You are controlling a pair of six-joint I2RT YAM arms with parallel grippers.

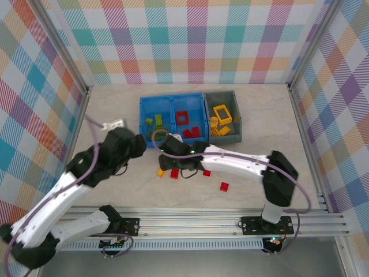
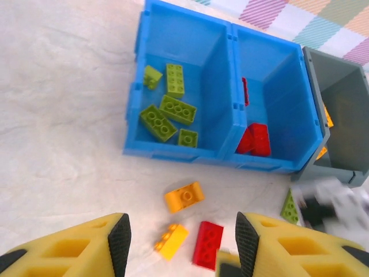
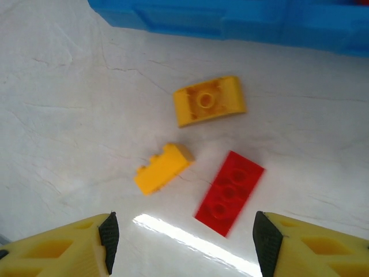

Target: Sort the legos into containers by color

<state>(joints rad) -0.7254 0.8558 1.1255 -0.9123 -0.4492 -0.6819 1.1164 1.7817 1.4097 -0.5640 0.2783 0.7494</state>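
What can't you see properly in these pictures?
- Top view: the right arm overlaps the loose bricks, so they can't be counted.
- Left wrist view: the grey bin is cut off at the right edge; a blurry white shape hides most of a green brick.
- Right wrist view: the blue bin is cut off at the top, its inside hidden.

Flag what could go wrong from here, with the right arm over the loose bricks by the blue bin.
1. Left gripper and right gripper, both open, hover, the left one higher and off to the left, the right one over the small yellow brick and red brick; they may collide.
2. Those two bricks lie close together between the right jaws; closing could catch both or knock one away.
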